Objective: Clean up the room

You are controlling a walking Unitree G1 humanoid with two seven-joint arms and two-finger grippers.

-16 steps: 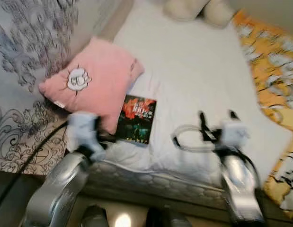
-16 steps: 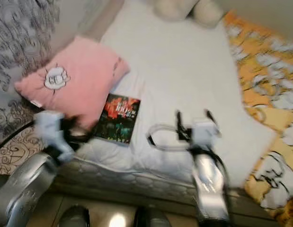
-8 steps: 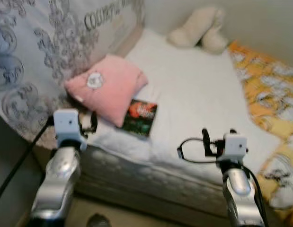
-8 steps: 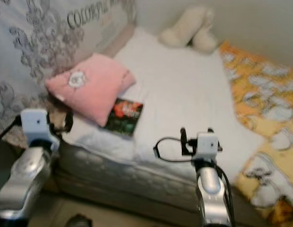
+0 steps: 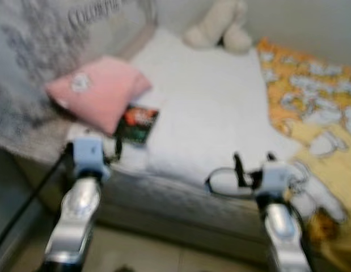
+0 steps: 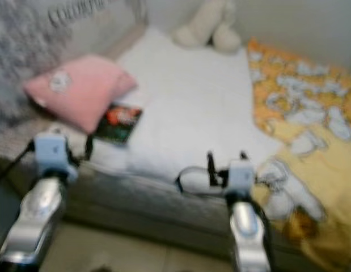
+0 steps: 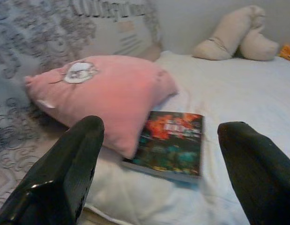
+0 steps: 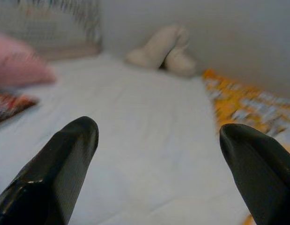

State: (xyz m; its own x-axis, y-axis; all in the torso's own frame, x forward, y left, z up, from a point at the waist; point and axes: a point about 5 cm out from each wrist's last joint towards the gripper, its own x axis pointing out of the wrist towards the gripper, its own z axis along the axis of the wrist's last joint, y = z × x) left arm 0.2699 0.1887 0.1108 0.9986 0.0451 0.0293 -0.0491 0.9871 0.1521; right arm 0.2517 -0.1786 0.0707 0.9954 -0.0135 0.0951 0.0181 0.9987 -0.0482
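Left eye view: the left hand (image 5: 110,148), lower left, and the right hand (image 5: 252,161), lower centre-right, hovered before the bed (image 5: 209,113), touching nothing. One pink pillow (image 5: 96,93) lay upper left, one book (image 5: 137,123) just beside it; one cream plush (image 5: 218,25) sat at top, one orange-yellow blanket (image 5: 311,96) at right.

Left wrist view: fingers (image 7: 65,168) spread wide, empty, framing the book (image 7: 170,140) against the pillow (image 7: 107,89).

Right wrist view: fingers (image 8: 60,164) wide apart, empty, over white sheet (image 8: 145,136).
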